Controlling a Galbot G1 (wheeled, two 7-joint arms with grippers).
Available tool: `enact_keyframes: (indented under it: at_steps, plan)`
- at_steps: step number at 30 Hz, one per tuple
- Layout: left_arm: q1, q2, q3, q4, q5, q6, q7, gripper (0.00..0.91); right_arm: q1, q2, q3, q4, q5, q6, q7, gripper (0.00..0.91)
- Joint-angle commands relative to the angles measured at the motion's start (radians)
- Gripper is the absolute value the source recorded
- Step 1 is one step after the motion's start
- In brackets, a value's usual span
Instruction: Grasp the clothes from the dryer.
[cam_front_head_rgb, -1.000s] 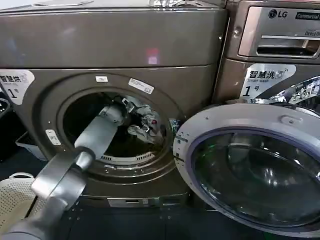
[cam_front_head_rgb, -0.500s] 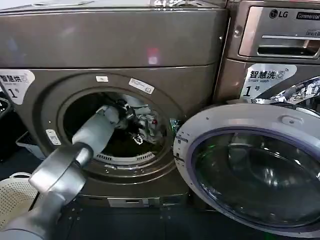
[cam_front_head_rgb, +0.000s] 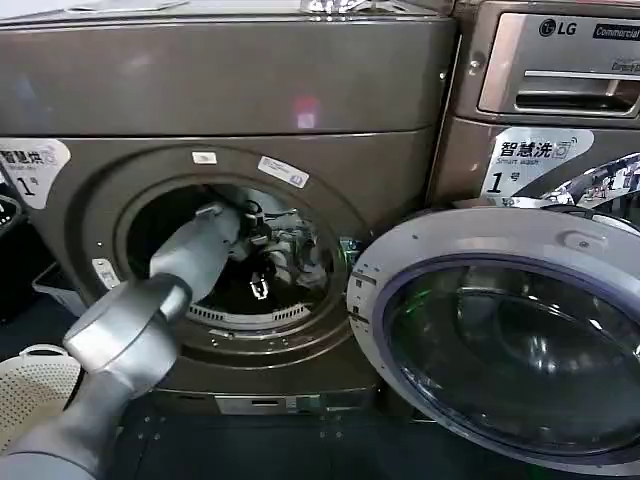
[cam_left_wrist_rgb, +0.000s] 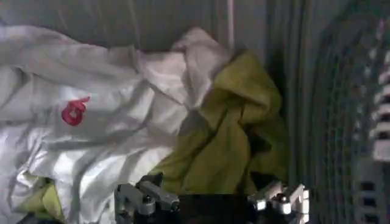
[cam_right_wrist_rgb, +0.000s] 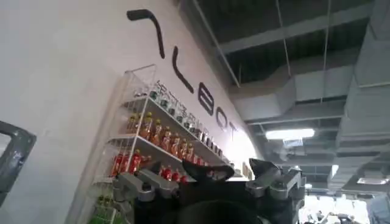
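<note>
The dryer (cam_front_head_rgb: 250, 90) stands with its round door (cam_front_head_rgb: 500, 340) swung open to the right. My left arm reaches through the porthole, and my left gripper (cam_front_head_rgb: 258, 286) points down inside the drum. Pale clothes (cam_front_head_rgb: 300, 250) lie just beyond it. In the left wrist view the left gripper (cam_left_wrist_rgb: 210, 193) is open, its fingers (cam_left_wrist_rgb: 146, 198) spread just above a yellow-green garment (cam_left_wrist_rgb: 234, 131). A whitish garment with a red mark (cam_left_wrist_rgb: 75, 111) lies beside that one. Nothing is held. My right gripper (cam_right_wrist_rgb: 234, 173) is parked and open, facing a wall and the ceiling.
An LG machine (cam_front_head_rgb: 545, 90) stands to the right, behind the open door. A white perforated basket (cam_front_head_rgb: 30, 390) sits on the floor at the lower left. The drum's ribbed metal wall (cam_left_wrist_rgb: 341, 122) runs close to the yellow-green garment.
My left gripper has moved left and down inside the drum, away from the pale clothes at the right, and now points downward. The door and the clothes have not moved.
</note>
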Motion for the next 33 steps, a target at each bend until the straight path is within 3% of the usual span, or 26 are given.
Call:
enact_keyframes:
  at_steps: [1, 33]
  plan:
    - [-0.019, -0.023, 0.071, 0.038, 0.079, -0.020, 0.030, 0.907, 0.003, -0.002, -0.004, 0.000, -0.001, 0.000, 0.000, 0.907]
    - [0.022, -0.041, 0.131, 0.087, 0.141, -0.022, -0.033, 0.907, 0.011, -0.005, -0.019, -0.003, -0.006, 0.005, -0.005, 0.907]
